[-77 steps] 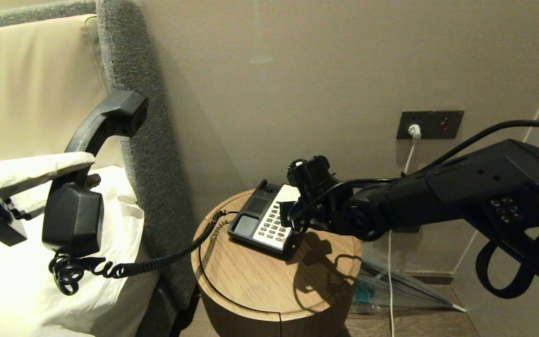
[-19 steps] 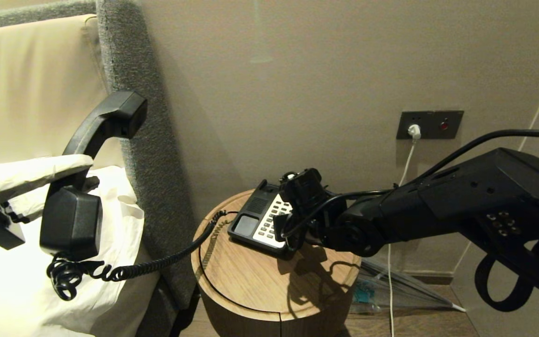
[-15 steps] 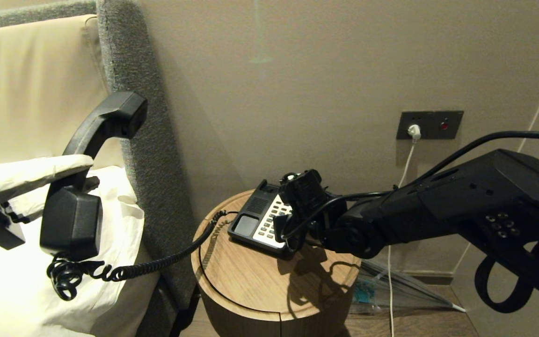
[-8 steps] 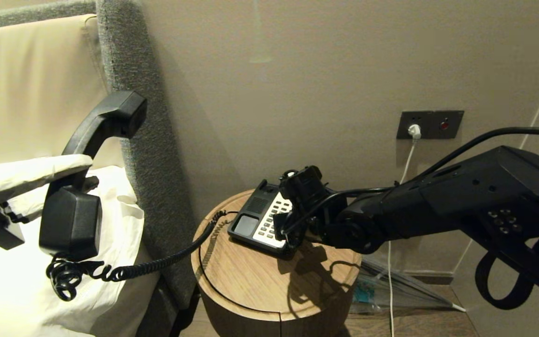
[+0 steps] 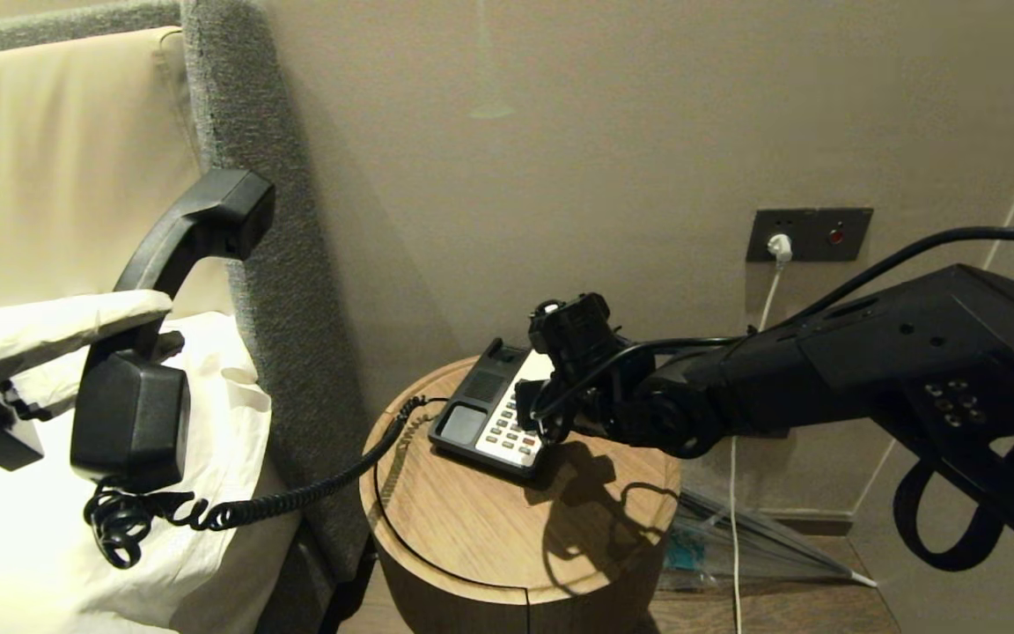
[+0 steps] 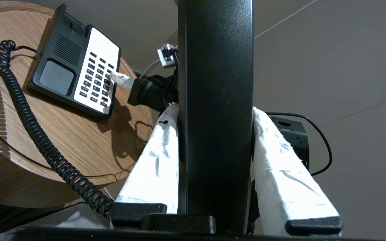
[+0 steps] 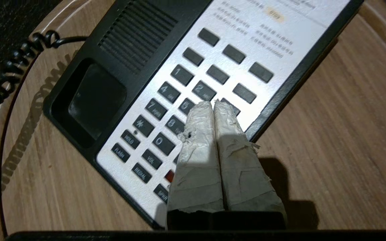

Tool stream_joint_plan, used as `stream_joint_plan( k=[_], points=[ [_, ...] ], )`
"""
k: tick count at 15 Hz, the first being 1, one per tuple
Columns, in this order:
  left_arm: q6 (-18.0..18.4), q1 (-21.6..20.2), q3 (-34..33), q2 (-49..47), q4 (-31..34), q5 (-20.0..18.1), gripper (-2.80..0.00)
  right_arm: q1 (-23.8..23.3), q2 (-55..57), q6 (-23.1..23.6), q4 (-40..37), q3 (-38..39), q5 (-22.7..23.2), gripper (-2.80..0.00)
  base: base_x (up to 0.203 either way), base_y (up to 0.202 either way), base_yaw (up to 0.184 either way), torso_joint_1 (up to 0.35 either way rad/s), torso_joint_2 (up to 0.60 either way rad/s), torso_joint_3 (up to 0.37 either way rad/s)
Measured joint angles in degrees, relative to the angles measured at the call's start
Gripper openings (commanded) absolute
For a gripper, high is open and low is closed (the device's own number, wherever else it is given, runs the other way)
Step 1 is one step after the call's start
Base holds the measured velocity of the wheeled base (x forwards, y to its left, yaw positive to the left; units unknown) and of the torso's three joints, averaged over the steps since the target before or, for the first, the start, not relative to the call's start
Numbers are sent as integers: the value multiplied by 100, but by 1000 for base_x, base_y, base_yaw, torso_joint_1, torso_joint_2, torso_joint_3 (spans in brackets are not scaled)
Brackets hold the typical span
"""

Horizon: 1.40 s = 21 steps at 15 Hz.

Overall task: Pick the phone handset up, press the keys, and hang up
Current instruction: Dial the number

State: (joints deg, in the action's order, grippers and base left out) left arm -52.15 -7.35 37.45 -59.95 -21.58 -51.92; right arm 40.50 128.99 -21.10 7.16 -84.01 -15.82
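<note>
**Right pincer on the keypad, handset held off the hook**

Left pincer [image 6: 213,167] has the handset [image 5: 155,335] clamped between its white-wrapped fingers [image 6: 156,160], gripping the black shaft at mid-length. The handset stands nearly upright, out over the white bedding [image 5: 49,546] by the grey headboard [image 5: 260,264], well apart from the phone [image 5: 472,414]. Its coiled cord [image 5: 296,493] sags from the lower end and runs across to the phone on the round wooden bench [image 5: 489,528].

Over at the bench, the right arm reaches in from the right. Right pincer [image 7: 214,105] is clenched, its two taped fingers [image 7: 196,147] pressed flat together with nothing between them. The tips point down at the keys [image 7: 179,97], sitting over the middle of the grid around the 5 and the key beside it; whether they actually touch, I cannot tell. The cradle [image 7: 92,100] on the phone lies empty and the red key [image 7: 169,175] shows just beside the fingers
</note>
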Motion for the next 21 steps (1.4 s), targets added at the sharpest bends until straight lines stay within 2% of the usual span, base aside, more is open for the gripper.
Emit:
stream_joint_plan(
  k=[21],
  points=[
    [0, -2, -63, 6, -5, -22, -280, -123, 174, 5, 2, -50, -5, -280, 0, 0, 0, 0, 0, 0]
  ],
)
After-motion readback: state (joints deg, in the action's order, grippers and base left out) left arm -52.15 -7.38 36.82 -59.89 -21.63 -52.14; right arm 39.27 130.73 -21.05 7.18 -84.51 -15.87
